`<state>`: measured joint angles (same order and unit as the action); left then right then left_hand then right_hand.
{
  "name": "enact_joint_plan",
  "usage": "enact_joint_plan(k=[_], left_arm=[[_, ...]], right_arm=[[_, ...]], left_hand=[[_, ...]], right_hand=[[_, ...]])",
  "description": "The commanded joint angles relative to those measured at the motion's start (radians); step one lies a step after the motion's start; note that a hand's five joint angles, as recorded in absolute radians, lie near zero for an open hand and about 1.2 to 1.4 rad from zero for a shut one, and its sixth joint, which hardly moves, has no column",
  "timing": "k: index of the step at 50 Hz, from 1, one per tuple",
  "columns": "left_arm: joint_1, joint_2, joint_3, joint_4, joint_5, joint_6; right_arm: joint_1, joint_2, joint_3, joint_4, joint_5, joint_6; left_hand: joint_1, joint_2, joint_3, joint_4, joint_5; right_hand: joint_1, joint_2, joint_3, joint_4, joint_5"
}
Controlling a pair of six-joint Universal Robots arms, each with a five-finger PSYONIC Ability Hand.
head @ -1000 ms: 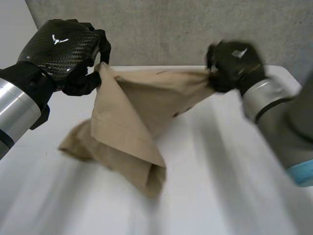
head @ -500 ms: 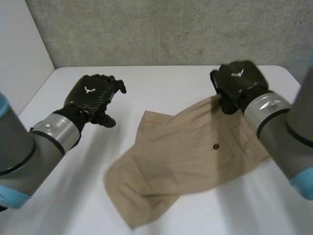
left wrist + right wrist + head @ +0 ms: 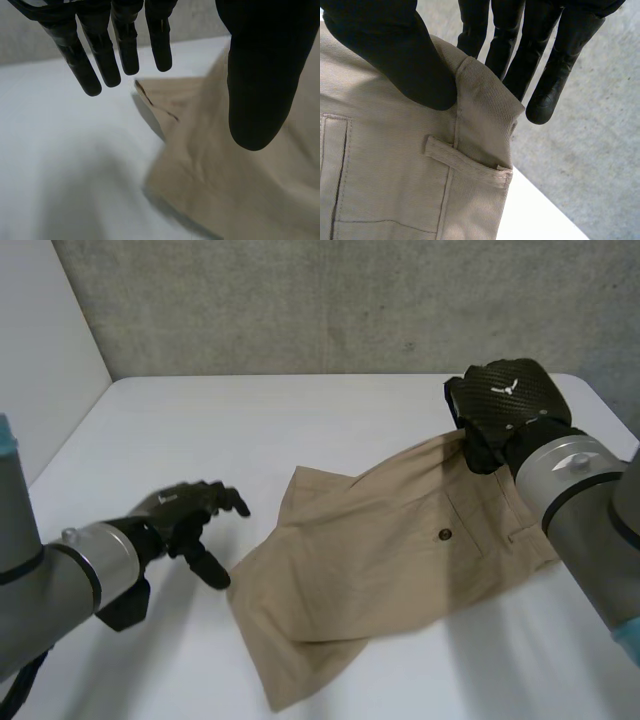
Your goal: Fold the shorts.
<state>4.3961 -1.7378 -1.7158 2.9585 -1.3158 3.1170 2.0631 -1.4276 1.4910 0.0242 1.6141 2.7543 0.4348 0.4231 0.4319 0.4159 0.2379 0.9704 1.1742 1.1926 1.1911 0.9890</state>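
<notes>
The shorts [image 3: 400, 560] are plain tan twill with stitching of the same colour and one dark brown button [image 3: 445, 535]. The bench [image 3: 250, 430] is plain white. The right hand [image 3: 505, 400] is black with a carbon-weave pattern and a small white emblem. The left hand [image 3: 175, 515] is black too, its fingers [image 3: 127, 50] glossy. The right arm [image 3: 580, 490] is silver-grey. The wall [image 3: 350, 300] behind is speckled grey.
</notes>
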Motion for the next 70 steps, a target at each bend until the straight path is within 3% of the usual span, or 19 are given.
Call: enact_joint_plan(k=[1, 9, 12, 18, 25, 31, 36, 41, 44, 47, 53, 64, 70], left_arm=[[-0.018, -0.121, -0.001, 0.007, -0.013, -0.006], [-0.066, -0.22, 0.048, 0.044, -0.054, -0.014], [-0.081, -0.227, 0.048, 0.047, -0.056, -0.014], [-0.087, -0.201, 0.051, 0.085, -0.056, -0.015], [-0.069, -0.068, 0.091, 0.134, -0.054, -0.003], [-0.029, -0.052, 0.228, 0.168, -0.089, 0.0], [-0.023, -0.071, 0.432, 0.249, -0.172, 0.002], [-0.017, -0.082, 0.668, 0.478, -0.253, 0.055], [-0.011, -0.072, 0.722, 0.592, -0.284, 0.083], [-0.02, -0.049, 0.731, 0.677, -0.293, 0.092], [-0.012, 0.049, 0.566, 0.656, -0.286, 0.094], [0.002, 0.11, 0.102, 0.588, -0.264, 0.097], [0.008, 0.101, -0.16, 0.584, -0.175, 0.098]], right_arm=[[0.002, -0.091, 0.02, 0.003, -0.002, -0.001], [0.0, -0.169, 0.041, 0.005, -0.002, -0.002], [-0.003, -0.175, 0.051, 0.003, -0.002, -0.007], [-0.003, -0.169, 0.057, 0.017, -0.002, -0.018], [-0.014, -0.096, 0.052, 0.013, -0.008, -0.148], [-0.014, -0.037, -0.04, -0.027, -0.005, -0.193], [-0.018, 0.071, -0.243, -0.194, -0.002, -0.182], [-0.015, 0.134, -0.438, -0.444, -0.005, -0.16], [-0.014, 0.141, -0.517, -0.606, -0.003, -0.151], [-0.006, 0.138, -0.534, -0.661, -0.016, -0.151], [-0.004, 0.133, -0.505, -0.586, -0.045, -0.15], [-0.041, 0.136, -0.22, -0.221, -0.135, -0.116], [-0.066, 0.196, -0.034, -0.141, -0.151, -0.094]], left_hand=[[0.043, 0.055, 0.046, 0.062, 0.065], [0.213, 0.225, 0.216, 0.232, 0.235], [0.374, 0.386, 0.377, 0.393, 0.397], [0.961, 0.973, 0.964, 0.98, 0.983], [0.961, 0.973, 0.964, 0.98, 0.984], [0.961, 0.973, 0.964, 0.98, 0.984], [0.961, 0.973, 0.964, 0.98, 0.984], [0.961, 0.973, 0.964, 0.98, 0.984], [0.961, 0.973, 0.964, 0.98, 0.984], [0.961, 0.973, 0.964, 0.98, 0.984], [0.961, 0.973, 0.964, 0.98, 0.984], [0.961, 0.973, 0.964, 0.98, 0.984], [0.961, 0.973, 0.964, 0.98, 0.984]], right_hand=[[0.426, 0.222, 0.204, 0.205, 0.233], [0.426, 0.222, 0.204, 0.205, 0.233], [0.426, 0.222, 0.204, 0.205, 0.233], [0.426, 0.222, 0.204, 0.205, 0.233], [0.426, 0.222, 0.204, 0.205, 0.233], [0.426, 0.222, 0.204, 0.205, 0.233], [0.426, 0.222, 0.204, 0.205, 0.233], [0.426, 0.222, 0.204, 0.205, 0.233], [0.426, 0.222, 0.204, 0.205, 0.233], [0.426, 0.222, 0.204, 0.205, 0.233], [0.426, 0.222, 0.204, 0.205, 0.233], [0.426, 0.222, 0.204, 0.205, 0.233], [0.426, 0.222, 0.204, 0.205, 0.233]])
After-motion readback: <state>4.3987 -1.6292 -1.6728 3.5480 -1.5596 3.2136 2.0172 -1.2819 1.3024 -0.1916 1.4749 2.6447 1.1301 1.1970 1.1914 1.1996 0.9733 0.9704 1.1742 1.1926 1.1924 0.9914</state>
